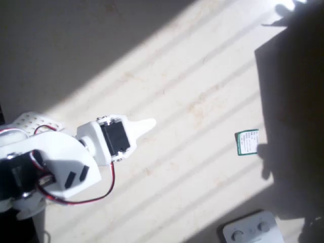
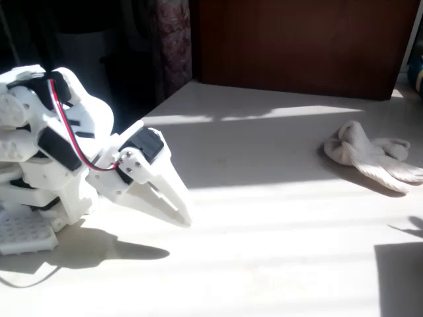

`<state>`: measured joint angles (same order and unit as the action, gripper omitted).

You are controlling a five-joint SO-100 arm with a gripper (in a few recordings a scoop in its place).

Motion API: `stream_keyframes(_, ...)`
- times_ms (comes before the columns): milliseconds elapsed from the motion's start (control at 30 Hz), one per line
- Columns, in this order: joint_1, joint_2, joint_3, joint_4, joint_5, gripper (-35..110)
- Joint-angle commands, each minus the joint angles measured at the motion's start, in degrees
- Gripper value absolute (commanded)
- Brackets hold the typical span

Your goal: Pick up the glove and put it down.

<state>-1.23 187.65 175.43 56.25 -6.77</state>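
The cream knitted glove (image 2: 370, 154) lies lumpy on the table at the right of the fixed view, partly in shade, its stubby fingers pointing right. My white gripper (image 2: 182, 216) hangs low over the table at the left, far from the glove, pointing down and right. Its two fingers lie together with nothing between them. From overhead, the gripper (image 1: 150, 123) points right from the folded white arm at the lower left.
A small green-and-white label (image 1: 247, 142) lies on the table at the right overhead. A white device with round buttons (image 1: 250, 230) sits at the bottom edge. A dark shadowed area covers the right side. The arm's base (image 2: 26, 231) stands at the left.
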Motion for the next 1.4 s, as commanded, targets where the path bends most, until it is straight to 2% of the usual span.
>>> stream_keyframes(0, 0.3, 0.4, -0.2, -0.7, -0.4, 0)
stream_keyframes(1100, 0.4, 0.4, -0.9, -0.5, 0.2, 0)
stream_keyframes(1367, 0.4, -0.6, -9.6, 0.1, 0.3, 0)
